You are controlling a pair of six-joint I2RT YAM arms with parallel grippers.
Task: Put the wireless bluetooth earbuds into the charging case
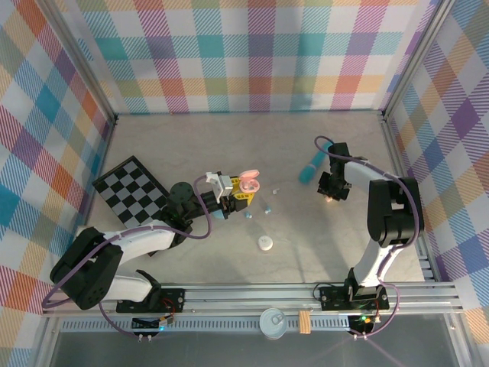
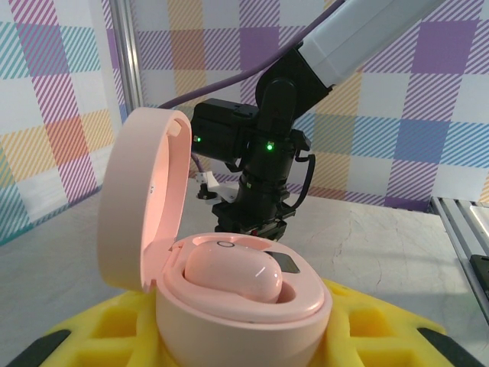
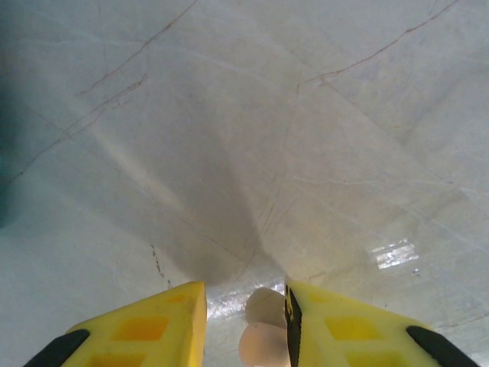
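Left gripper [image 1: 243, 193] clamps the open pink charging case [image 2: 237, 310], 1 pink earbud [image 2: 233, 277] seated inside. Between the right gripper [image 3: 245, 287] fingertips sits a pale earbud [image 3: 263, 327], grip unclear. It looks light, slick and hard, so pinch its bulb.

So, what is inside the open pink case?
One pink earbud lies in the pink case. The earbud covers the slot beneath it, so I cannot see deeper.

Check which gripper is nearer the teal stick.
Right. The right gripper hangs just right of the teal stick; the left gripper is farther off to its left.
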